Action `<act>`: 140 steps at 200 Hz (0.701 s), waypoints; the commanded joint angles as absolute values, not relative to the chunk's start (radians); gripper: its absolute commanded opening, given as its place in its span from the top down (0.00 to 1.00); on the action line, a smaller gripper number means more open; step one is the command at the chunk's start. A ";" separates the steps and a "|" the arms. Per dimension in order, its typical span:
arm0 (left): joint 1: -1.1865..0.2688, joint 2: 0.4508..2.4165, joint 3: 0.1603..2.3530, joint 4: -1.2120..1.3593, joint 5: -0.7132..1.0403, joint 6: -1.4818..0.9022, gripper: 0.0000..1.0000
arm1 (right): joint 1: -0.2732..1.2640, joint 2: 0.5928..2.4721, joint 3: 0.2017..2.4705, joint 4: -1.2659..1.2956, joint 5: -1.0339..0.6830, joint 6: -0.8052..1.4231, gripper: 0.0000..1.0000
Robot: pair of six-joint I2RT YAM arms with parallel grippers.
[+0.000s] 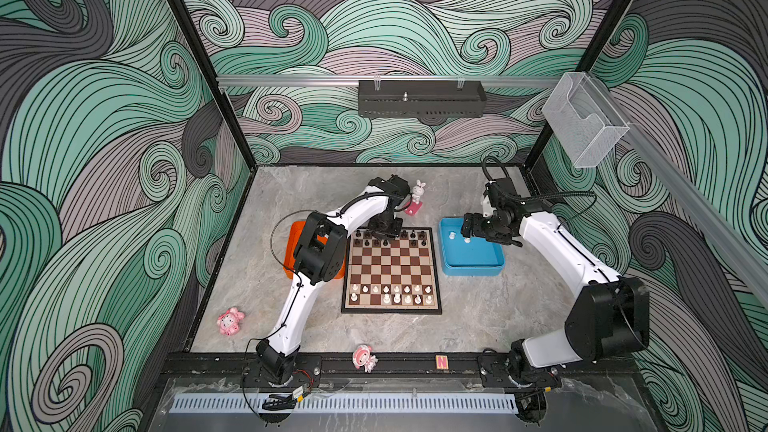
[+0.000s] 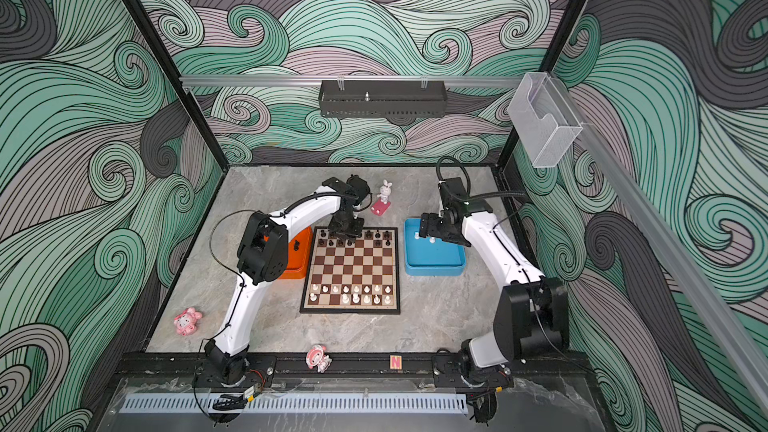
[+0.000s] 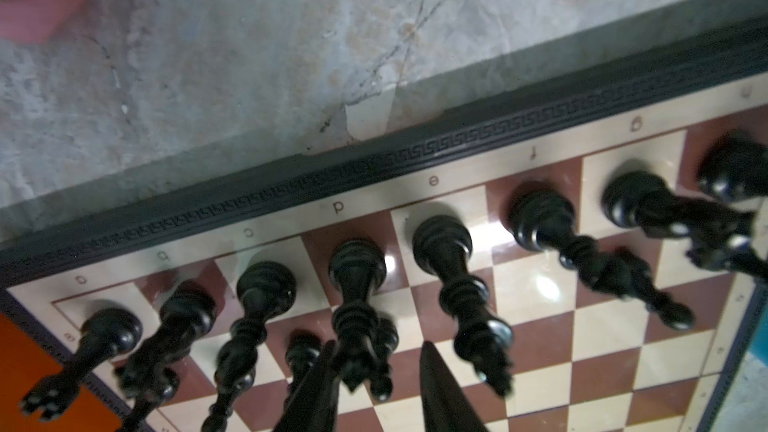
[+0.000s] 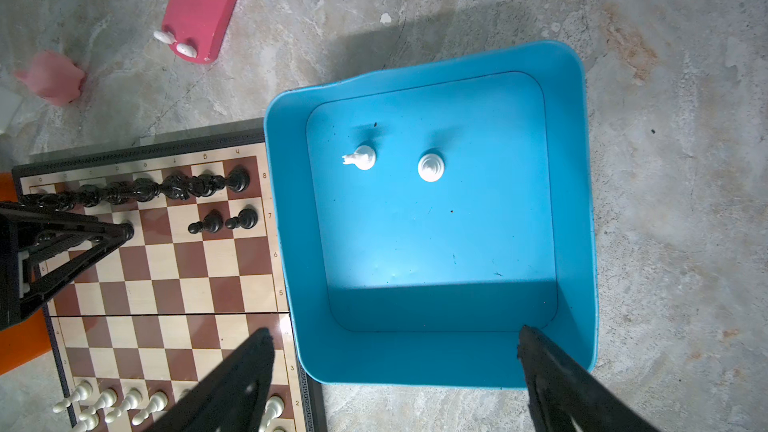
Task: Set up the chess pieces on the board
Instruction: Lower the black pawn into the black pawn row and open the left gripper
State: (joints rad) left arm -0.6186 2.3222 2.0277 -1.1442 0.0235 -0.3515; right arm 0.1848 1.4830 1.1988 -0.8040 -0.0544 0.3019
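The board (image 1: 390,272) (image 2: 351,268) lies mid-table. Black chess pieces (image 1: 411,236) fill its far row and part of the row in front; white chess pieces (image 1: 390,295) stand along its two near rows. My left gripper (image 1: 384,234) (image 3: 379,347) hovers over the far rows, open, its fingers either side of a black pawn (image 3: 383,384) standing on its square. My right gripper (image 1: 467,228) (image 4: 392,332) hangs wide open and empty above the blue tray (image 1: 473,272) (image 4: 573,201). Two white pieces (image 4: 361,157) (image 4: 431,167) sit in that tray.
An orange tray (image 1: 291,251) sits left of the board, partly under my left arm. A white rabbit on a pink base (image 1: 417,197) stands just behind the board. Pink figurines lie at the front left (image 1: 230,321) and on the front rail (image 1: 365,358).
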 commanded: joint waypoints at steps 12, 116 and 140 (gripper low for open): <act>-0.624 2.326 2.073 -1.146 0.037 -0.361 0.60 | 0.178 1.490 1.193 -0.808 -0.063 0.294 0.08; -0.624 2.174 2.067 -1.161 0.037 -0.360 0.45 | 0.178 1.490 1.208 -0.813 -0.067 0.308 0.09; -0.623 2.124 2.057 -1.162 0.029 -0.361 0.40 | 0.178 1.513 1.232 -0.828 -0.067 0.309 0.11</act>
State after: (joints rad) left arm -0.6186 2.2082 2.0426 -1.1435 0.0341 -0.3523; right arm 0.1825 1.4876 1.1995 -0.8051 -0.0593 0.3038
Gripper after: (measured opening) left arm 0.581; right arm 0.899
